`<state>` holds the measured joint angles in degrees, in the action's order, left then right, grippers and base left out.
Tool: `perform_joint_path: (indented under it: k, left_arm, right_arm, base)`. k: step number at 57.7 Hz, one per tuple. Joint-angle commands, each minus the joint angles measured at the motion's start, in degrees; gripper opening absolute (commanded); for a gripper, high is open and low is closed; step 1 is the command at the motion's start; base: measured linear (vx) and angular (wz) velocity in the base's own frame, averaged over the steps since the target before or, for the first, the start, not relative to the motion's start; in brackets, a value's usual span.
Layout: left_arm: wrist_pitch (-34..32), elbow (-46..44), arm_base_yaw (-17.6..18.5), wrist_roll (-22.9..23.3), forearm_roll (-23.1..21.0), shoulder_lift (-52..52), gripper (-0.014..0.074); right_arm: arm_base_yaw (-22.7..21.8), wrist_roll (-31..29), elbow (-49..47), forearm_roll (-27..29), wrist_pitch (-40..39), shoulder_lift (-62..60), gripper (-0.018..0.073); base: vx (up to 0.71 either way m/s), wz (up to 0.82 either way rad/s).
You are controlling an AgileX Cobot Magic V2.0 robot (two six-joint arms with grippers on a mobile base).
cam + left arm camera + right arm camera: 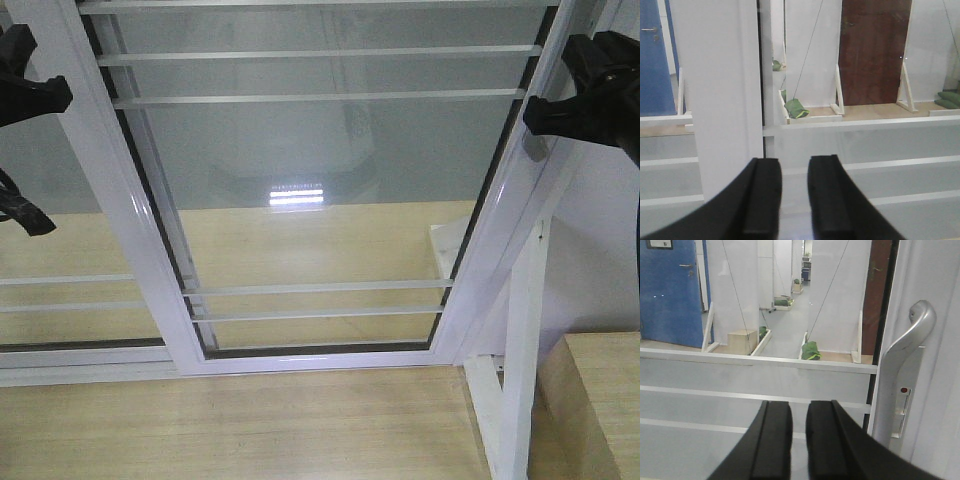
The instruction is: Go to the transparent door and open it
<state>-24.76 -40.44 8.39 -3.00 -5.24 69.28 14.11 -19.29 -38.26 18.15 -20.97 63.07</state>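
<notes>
- The transparent door filled the centre of the front view. Its top was cut off by the upper edge of the picture, and a bright reflection lay on the glass.
- The handle was seen whole only in the right wrist view, at the right side, with the lock plate below it. In the front view it was almost fully hidden behind a black gripper at the upper right.
- The right gripper showed two fingers a little apart, with a narrow gap and nothing between them. It was left of the handle; whether it touched the handle I could not tell.
- The left gripper looked the same: fingers slightly apart and holding nothing. They faced the glass just right of a wide white frame post.
- In the front view the left gripper was cut by the left edge, so its shape was hard to read.
- The wooden floor lay open along the bottom. A slanted white post and a wooden box closed the lower right corner.
</notes>
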Motion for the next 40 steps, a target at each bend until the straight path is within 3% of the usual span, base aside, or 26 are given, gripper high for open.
perform_joint_path:
  k: [1,8,15,21,29,40]
  left_arm:
    - [-4.51,-2.0,0.18,0.51,-0.28,-1.27,0.0471]
    - [-4.44,-2.0,0.18,0.56,-0.33,-1.27,0.0596]
    - [-4.31,-2.0,0.18,0.56,-0.33,-1.27,0.0638]
    - [-4.25,-2.0,0.18,0.56,-0.33,-1.27,0.0627]
    - [-3.78,-2.0,0.18,0.56,-0.33,-1.27,0.0605]
    - [-1.2,-2.0,0.18,0.56,-0.33,-1.27,0.058]
  right_arm:
    - [-0.23,-0.43,-2.05,-1.29,-5.01,-0.96,0.0387]
    - [-0.23,-0.43,-2.05,-1.29,-5.25,-0.96,0.0585]
    - [-0.32,-1.63,-2.05,-0.64,-6.85,-0.34,0.0672]
    - [-2.87,-5.1,-2.05,3.63,-8.71,1.19,0.0668]
    - [-8.62,-4.69,-2.05,11.39,-8.3,3.86,0.0626]
    - [-13.89,-2.64,-3.91,4.58,-7.5,8.89,0.0542]
  base:
    - [0.0,0.0]
    - [0.0,0.0]
    - [0.0,0.0]
    - [0.0,0.0]
    - [0.0,0.0]
    - [0.0,0.0]
